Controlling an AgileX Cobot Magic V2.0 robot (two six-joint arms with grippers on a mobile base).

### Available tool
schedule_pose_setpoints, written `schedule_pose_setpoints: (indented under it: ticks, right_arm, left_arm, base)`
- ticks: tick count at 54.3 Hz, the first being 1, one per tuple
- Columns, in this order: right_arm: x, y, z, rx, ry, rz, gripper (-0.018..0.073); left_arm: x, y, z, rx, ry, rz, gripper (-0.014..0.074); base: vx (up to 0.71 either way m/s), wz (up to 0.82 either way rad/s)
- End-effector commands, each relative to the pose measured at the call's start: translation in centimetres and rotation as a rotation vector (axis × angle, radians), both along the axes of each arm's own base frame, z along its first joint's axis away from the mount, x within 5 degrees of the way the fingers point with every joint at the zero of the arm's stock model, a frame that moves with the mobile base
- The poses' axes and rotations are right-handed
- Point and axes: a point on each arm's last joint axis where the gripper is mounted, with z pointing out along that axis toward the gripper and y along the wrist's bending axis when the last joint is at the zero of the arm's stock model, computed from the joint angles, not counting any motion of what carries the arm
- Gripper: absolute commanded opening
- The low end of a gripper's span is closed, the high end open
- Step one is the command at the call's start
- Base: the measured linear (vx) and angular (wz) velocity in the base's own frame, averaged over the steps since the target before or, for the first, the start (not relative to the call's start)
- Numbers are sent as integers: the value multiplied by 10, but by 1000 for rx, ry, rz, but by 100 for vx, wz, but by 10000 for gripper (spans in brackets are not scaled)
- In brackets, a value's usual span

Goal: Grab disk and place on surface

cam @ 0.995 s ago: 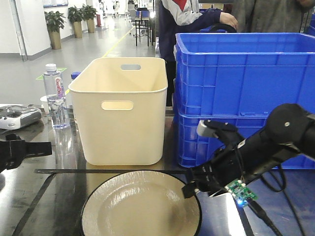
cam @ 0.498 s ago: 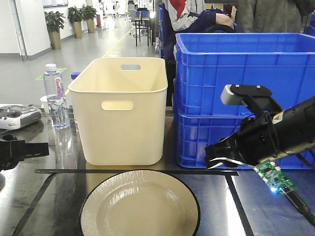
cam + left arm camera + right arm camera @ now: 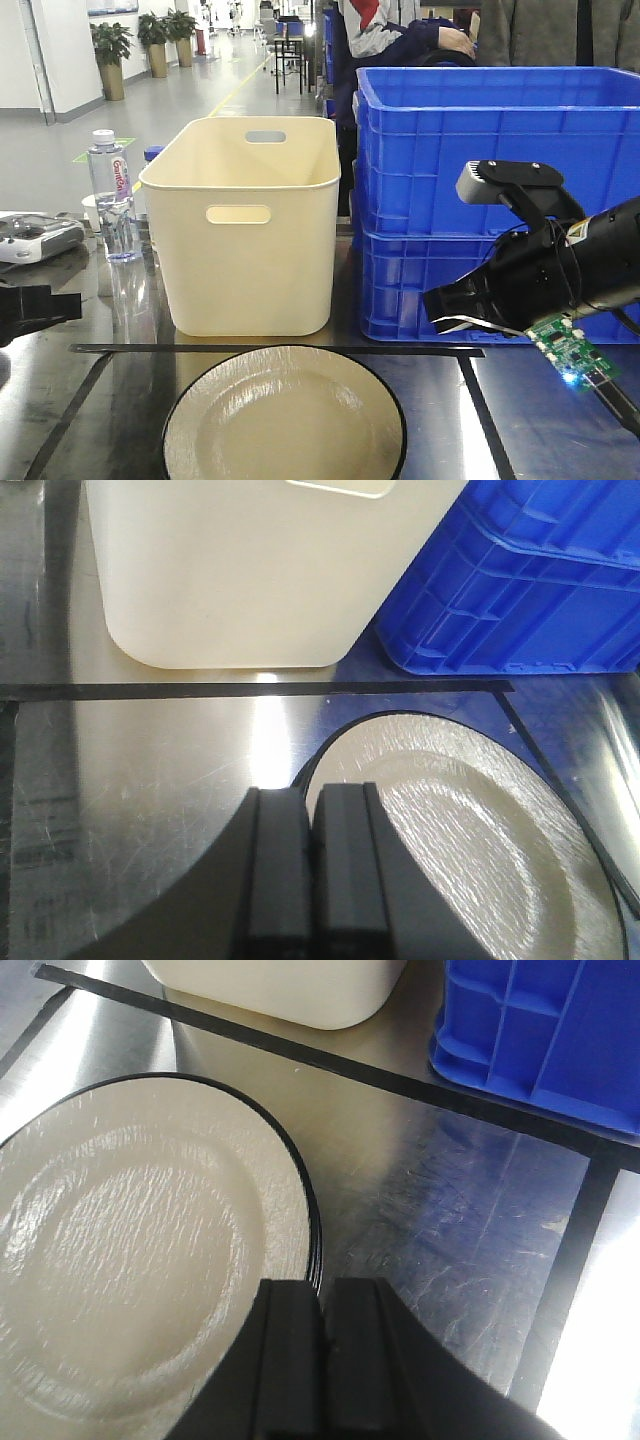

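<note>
Our disk point(image 3: 285, 415) lies flat on the tabletop point(image 3: 100, 390); both our left fingers point(image 3: 310, 865) and right fingers point(image 3: 322, 1360) are clenched, grasping nothing.

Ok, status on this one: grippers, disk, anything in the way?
Left gripper shut, empty. Right gripper shut, empty, raised off the tabletop. Disk flat on the surface, ungrasped. Cream bin and blue crates behind it, not in the way.

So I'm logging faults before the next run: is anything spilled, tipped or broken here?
Nothing stands out. The disk lies flat and whole on the surface, the cream bin and water bottle stand upright, and nothing is spilled.
</note>
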Motion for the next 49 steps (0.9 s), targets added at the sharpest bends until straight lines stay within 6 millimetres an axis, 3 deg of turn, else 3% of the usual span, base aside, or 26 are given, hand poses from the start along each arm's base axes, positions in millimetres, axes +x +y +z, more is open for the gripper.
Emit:
schedule_pose_setpoints:
  ticks: [1,35,41,49]
  right_arm:
    - [-6,-4,25,44,-118,-21,6]
    - [-6,-4,25,44,-118,-21,9]
    - [-6,-4,25,45,-118,-21,9]
    - [-6,-4,25,44,-118,-21,9]
  left_arm:
    - [-4,1,19,-38,-88,36,-10]
    - [-6,-1,25,-82,-125,56,-9]
    - [-18,-4,26,-35,-187,91,-9]
    - [-45,-2,11,15,-282,196,-9]
  base:
    - [0,0]
    - [0,0]
    - [0,0]
    - [0,0]
